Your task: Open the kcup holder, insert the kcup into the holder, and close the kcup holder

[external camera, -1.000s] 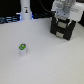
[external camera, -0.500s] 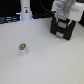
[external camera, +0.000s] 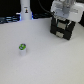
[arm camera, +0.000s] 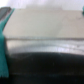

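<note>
The kcup holder [external camera: 63,28] is a black boxy unit with light drawer handles, standing at the exterior view's right on the white table [external camera: 45,62]. My white-grey gripper [external camera: 65,11] hangs directly over its top; the fingertips are hard to make out against the box. The kcup [external camera: 22,49], a small white cup with a green top, stands alone toward the exterior view's left, well away from the gripper. The wrist view is blurred: a flat beige surface fills its upper half, with a silvery band and a dark surface below, with a teal finger [arm camera: 5,30] at one edge. The beige surface shows between the fingers.
A tall white bottle-like object [external camera: 25,8] with a blue base stands at the back, toward the exterior view's left. Dark equipment lies along the table's far edge behind it.
</note>
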Motion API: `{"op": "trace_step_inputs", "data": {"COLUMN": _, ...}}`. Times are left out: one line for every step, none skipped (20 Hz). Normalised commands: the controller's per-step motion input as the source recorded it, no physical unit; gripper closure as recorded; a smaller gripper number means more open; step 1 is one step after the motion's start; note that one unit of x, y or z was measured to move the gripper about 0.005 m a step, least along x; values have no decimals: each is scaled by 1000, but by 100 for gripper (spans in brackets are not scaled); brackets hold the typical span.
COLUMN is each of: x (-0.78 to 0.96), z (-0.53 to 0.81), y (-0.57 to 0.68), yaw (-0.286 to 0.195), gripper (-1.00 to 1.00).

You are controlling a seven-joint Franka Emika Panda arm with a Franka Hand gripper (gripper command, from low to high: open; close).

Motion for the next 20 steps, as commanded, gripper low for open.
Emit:
{"op": "trace_step_inputs", "data": {"x": 991, "z": 145, "y": -213, "yaw": -39, "gripper": 100}}
{"op": "trace_step_inputs", "data": {"x": 994, "z": 132, "y": -220, "yaw": -39, "gripper": 100}}
{"op": "trace_step_inputs", "data": {"x": 992, "z": 142, "y": -233, "yaw": -40, "gripper": 100}}
{"op": "trace_step_inputs", "data": {"x": 995, "z": 172, "y": -226, "yaw": -36, "gripper": 100}}
{"op": "trace_step_inputs", "data": {"x": 1000, "z": 213, "y": -219, "yaw": -31, "gripper": 100}}
{"op": "trace_step_inputs", "data": {"x": 1000, "z": 260, "y": -223, "yaw": -25, "gripper": 100}}
{"op": "trace_step_inputs", "data": {"x": 1000, "z": 274, "y": -231, "yaw": -28, "gripper": 100}}
{"op": "trace_step_inputs", "data": {"x": 1000, "z": 281, "y": -235, "yaw": -29, "gripper": 100}}
{"op": "trace_step_inputs", "data": {"x": 1000, "z": 281, "y": -236, "yaw": -30, "gripper": 100}}
{"op": "trace_step_inputs", "data": {"x": 1000, "z": 281, "y": -239, "yaw": -30, "gripper": 100}}
{"op": "trace_step_inputs", "data": {"x": 1000, "z": 280, "y": -242, "yaw": -31, "gripper": 100}}
{"op": "trace_step_inputs", "data": {"x": 1000, "z": 282, "y": -245, "yaw": -31, "gripper": 100}}
{"op": "trace_step_inputs", "data": {"x": 1000, "z": 285, "y": -248, "yaw": -32, "gripper": 100}}
{"op": "trace_step_inputs", "data": {"x": 1000, "z": 284, "y": -250, "yaw": -33, "gripper": 100}}
{"op": "trace_step_inputs", "data": {"x": 1000, "z": 286, "y": -252, "yaw": -33, "gripper": 100}}
{"op": "trace_step_inputs", "data": {"x": 1000, "z": 269, "y": -242, "yaw": -28, "gripper": 100}}
{"op": "trace_step_inputs", "data": {"x": 1000, "z": 280, "y": -249, "yaw": -32, "gripper": 100}}
{"op": "trace_step_inputs", "data": {"x": 1000, "z": 265, "y": -255, "yaw": -36, "gripper": 100}}
{"op": "trace_step_inputs", "data": {"x": 998, "z": 269, "y": -261, "yaw": -37, "gripper": 100}}
{"op": "trace_step_inputs", "data": {"x": 997, "z": 274, "y": -260, "yaw": -36, "gripper": 100}}
